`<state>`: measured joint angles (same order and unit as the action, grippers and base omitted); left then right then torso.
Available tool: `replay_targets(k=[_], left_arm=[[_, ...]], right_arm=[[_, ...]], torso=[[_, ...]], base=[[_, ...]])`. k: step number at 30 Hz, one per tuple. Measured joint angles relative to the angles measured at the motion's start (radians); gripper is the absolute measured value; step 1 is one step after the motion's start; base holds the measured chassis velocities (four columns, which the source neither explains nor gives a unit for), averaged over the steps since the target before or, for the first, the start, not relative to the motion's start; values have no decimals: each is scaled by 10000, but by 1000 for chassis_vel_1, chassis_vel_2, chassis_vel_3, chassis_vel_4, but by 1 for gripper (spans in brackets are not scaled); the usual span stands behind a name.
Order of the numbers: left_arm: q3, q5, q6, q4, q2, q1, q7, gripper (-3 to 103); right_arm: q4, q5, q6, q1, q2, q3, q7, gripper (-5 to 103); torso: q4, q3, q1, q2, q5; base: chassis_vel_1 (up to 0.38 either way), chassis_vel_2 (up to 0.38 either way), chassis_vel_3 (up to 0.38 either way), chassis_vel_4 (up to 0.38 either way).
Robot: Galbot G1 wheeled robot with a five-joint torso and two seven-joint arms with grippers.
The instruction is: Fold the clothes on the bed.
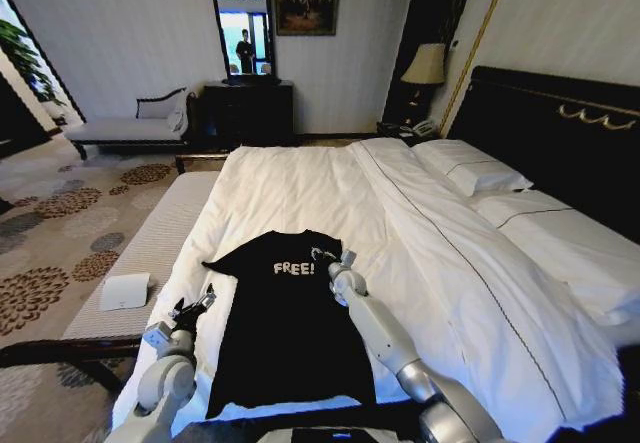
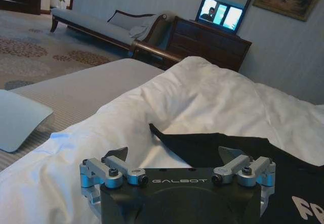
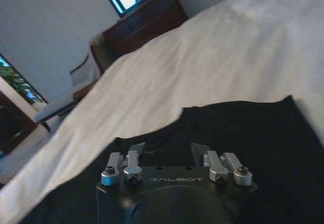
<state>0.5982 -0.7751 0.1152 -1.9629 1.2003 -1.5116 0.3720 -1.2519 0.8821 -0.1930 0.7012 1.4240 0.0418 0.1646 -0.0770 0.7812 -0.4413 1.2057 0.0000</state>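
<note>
The clothes, a black T-shirt (image 1: pixel 285 333) with white "FREE!" lettering, lie flat near the close edge of the bed (image 1: pixel 300 188), collar pointing away from me. My left gripper (image 1: pixel 195 306) hovers open over the white duvet just beside the shirt's left sleeve (image 2: pixel 202 143). In the left wrist view the left gripper (image 2: pixel 174 155) has nothing between its spread fingers. My right gripper (image 1: pixel 330 256) is over the shirt's right shoulder, next to the lettering. The right wrist view shows that gripper (image 3: pixel 168 148) open above the black T-shirt (image 3: pixel 243 133), close to its edge.
A striped bench (image 1: pixel 150 253) with a white flat object (image 1: pixel 125 290) runs along the bed's left side. Pillows (image 1: pixel 470 168) and a dark headboard (image 1: pixel 560 123) are at the right. A grey chaise (image 1: pixel 130 128) and dark dresser (image 1: pixel 250 108) stand by the far wall.
</note>
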Motion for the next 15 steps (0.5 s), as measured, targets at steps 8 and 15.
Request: replay_targets(k=[8, 15], left_arm=[[-32, 22, 7, -46, 70, -80, 5, 100], [-290, 104, 5, -34, 99, -107, -42, 100]], right_arm=[[-914, -786, 258, 809, -503, 1196, -3, 82], [-108, -2729, 935, 1494, -1096, 2140, -443, 99]], torso=[[0, 0, 2, 1, 1], [-3, 0, 2, 1, 3]], base=[[0, 0, 0, 0], [0, 0, 0, 0]])
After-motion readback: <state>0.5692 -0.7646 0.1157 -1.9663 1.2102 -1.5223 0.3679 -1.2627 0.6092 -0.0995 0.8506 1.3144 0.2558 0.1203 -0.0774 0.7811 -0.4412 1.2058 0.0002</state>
